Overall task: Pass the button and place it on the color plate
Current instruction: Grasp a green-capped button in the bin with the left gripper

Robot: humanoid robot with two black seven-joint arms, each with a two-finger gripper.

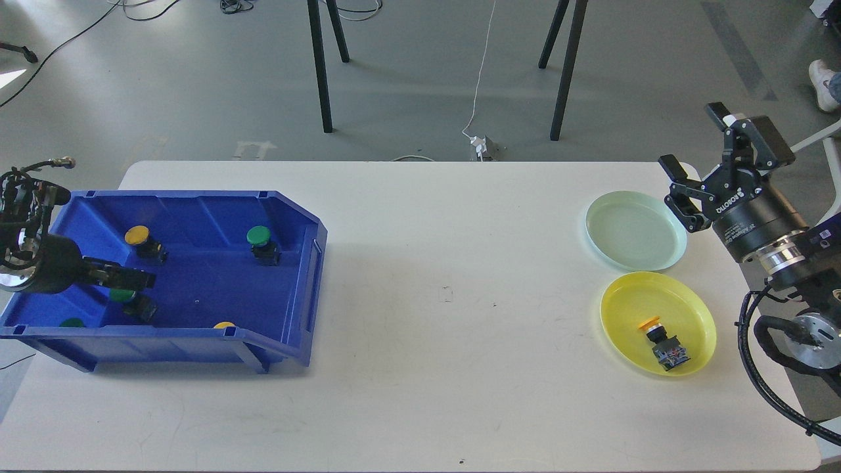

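Note:
A blue bin (310,263) at the left holds several buttons: a yellow one (138,235), a green one (259,235), a green one (125,297), and a green one (71,322) and a yellow one (225,324) half hidden by the front wall. My left gripper (143,280) reaches low into the bin, right above the green button at the front left and partly covering it; its dark fingers cannot be told apart. My right gripper (696,141) is open and empty, raised beside the pale green plate (634,230). A yellow plate (627,302) holds a yellow button (660,338).
The two plates lie one behind the other near the table's right edge. Black stand legs (320,66) and a white cable (483,72) are on the floor behind the table. My right arm's cable loops (755,355) hang past the right table edge.

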